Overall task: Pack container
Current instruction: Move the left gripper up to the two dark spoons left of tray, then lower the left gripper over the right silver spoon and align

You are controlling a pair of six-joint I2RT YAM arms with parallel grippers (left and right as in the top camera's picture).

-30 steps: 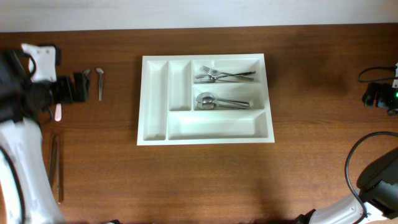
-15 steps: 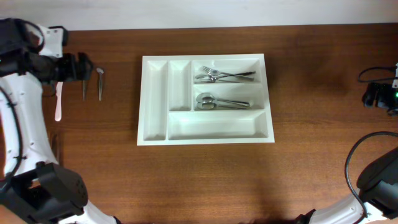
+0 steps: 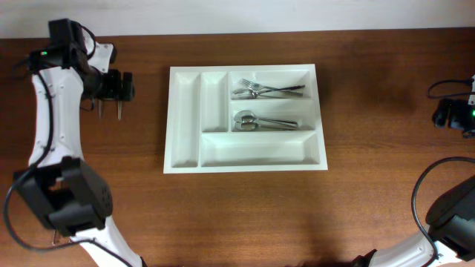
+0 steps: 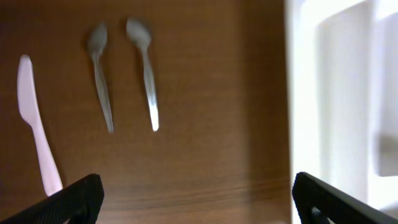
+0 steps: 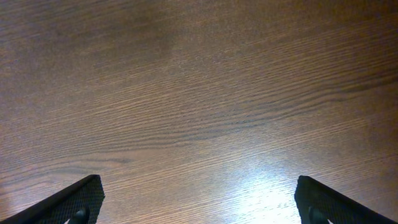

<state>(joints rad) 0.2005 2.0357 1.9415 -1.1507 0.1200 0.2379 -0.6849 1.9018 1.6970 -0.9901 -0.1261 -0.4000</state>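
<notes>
Brown wooden table (image 3: 245, 215); black device (image 3: 450, 114) with cable (image 3: 444, 87) near right edge.

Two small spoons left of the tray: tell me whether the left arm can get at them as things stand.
Probably yes. The left gripper hovers open well above the two small spoons, which lie uncovered on the table, clear of the white knife and the container.

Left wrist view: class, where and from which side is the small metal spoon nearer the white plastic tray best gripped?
Probably midway along the slim handle of the small metal spoon, from straight above, jaws across it. It lies flat on the brown wooden table, and the gap to the second metal spoon leaves room for a jaw.
</notes>
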